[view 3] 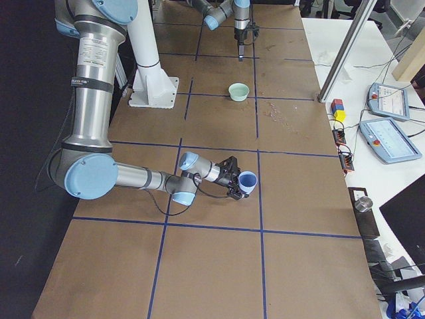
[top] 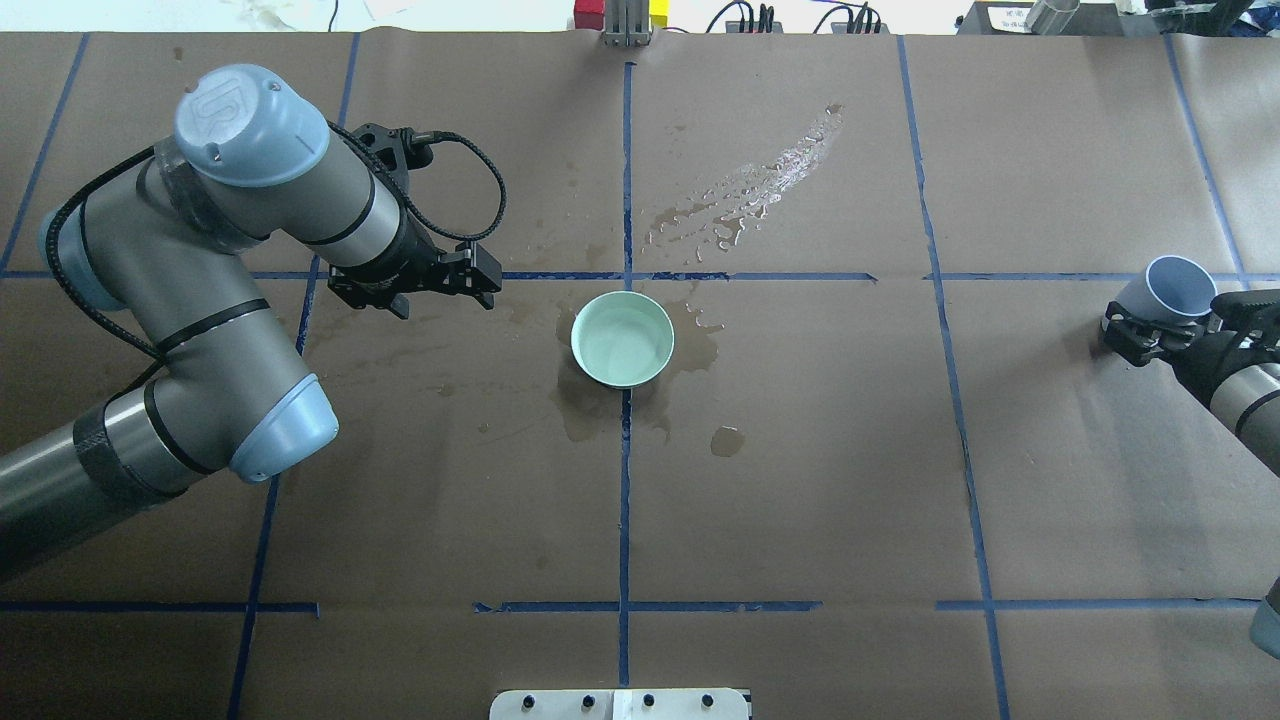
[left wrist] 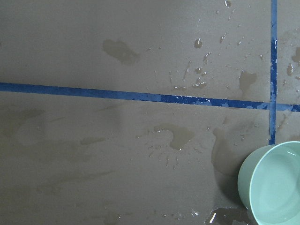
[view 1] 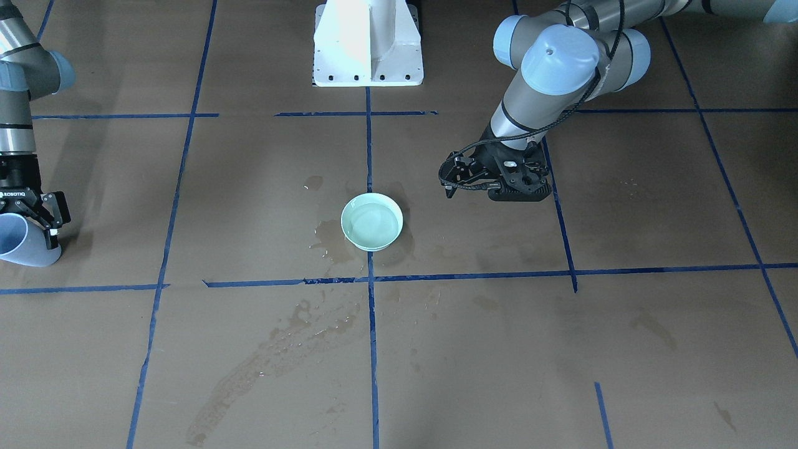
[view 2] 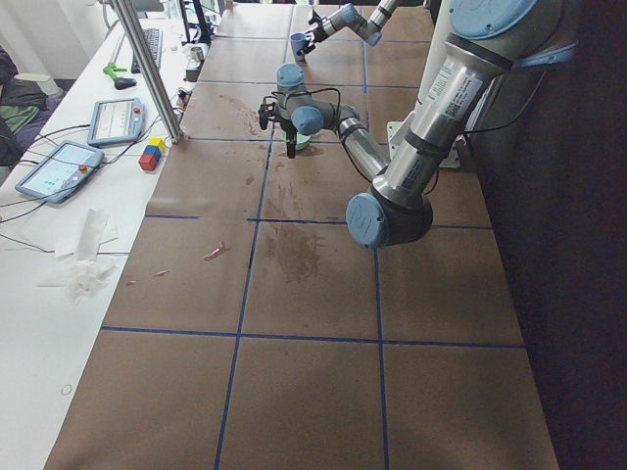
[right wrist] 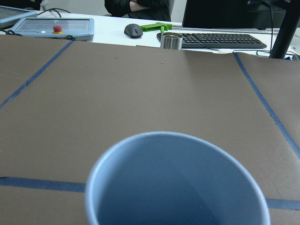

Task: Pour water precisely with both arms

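The water (view 1: 372, 223) is clear and almost invisible, a faint glossy sheen inside the one mint-green round bowl (view 1: 372, 246). More of it glistens as a streak of droplets (top: 770, 180) on the far side of the bowl from the robot.

We see one brown paper-covered tabletop (top: 800, 480), squared off by blue tape lines (top: 625, 480). The bowl sits near its middle, astride one line and close to a crossing.

We count two grey tubular arms. The left arm (top: 200, 280) is folded at the elbow with its wrist pointing down. The left end effector (top: 445, 295) hangs near the bowl without touching it, fingers apart and gripping nothing. The right arm (view 3: 136, 178) reaches out low and almost level, well apart from the bowl. The right end effector (top: 1158, 332) is open around the one pale blue tapered cup (top: 1178, 288), which stands upright with its mouth facing up.
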`<state>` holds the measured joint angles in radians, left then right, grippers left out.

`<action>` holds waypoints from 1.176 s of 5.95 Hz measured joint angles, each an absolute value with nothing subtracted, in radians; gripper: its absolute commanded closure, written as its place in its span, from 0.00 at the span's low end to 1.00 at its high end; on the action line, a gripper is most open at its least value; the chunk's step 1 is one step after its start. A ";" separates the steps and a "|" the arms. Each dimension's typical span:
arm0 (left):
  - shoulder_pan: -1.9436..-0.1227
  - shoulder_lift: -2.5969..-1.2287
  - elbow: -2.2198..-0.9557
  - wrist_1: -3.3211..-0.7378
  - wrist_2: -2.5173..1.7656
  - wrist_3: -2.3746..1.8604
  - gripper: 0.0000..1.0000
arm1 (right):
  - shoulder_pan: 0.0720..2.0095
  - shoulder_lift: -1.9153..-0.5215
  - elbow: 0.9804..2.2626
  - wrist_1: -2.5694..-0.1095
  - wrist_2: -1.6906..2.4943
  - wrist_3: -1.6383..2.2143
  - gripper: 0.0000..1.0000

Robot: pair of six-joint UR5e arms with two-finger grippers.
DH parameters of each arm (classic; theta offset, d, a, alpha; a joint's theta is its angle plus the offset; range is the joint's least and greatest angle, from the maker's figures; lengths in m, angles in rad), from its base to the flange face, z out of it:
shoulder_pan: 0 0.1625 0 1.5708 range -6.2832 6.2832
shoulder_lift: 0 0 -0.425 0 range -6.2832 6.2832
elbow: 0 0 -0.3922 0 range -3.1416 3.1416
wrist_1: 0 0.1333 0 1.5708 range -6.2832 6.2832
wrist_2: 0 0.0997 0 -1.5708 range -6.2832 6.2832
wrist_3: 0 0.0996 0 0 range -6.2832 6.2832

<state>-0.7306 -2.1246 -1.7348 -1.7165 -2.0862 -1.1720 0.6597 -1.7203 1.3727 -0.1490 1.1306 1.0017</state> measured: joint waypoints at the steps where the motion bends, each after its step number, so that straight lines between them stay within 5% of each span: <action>1: -0.730 -2.125 -1.735 -1.717 -2.086 -1.172 0.00 | 0.664 -1.713 1.365 -0.148 1.131 1.002 0.08; 2: -0.730 -2.125 -1.735 -1.717 -2.086 -1.172 0.00 | 0.667 -1.711 1.363 -0.148 1.130 1.002 0.67; 3: -0.729 -2.125 -1.735 -1.717 -2.086 -1.172 0.00 | 0.670 -1.707 1.363 -0.148 1.130 1.002 0.92; 7: -0.731 -2.126 -1.742 -1.717 -2.086 -1.174 0.00 | 0.704 -1.712 1.427 -0.147 1.144 0.872 0.95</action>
<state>-0.7308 -2.1256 -1.7423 -1.7165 -2.0862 -1.1736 0.7044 -1.7119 1.4267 -0.1472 1.1441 0.8725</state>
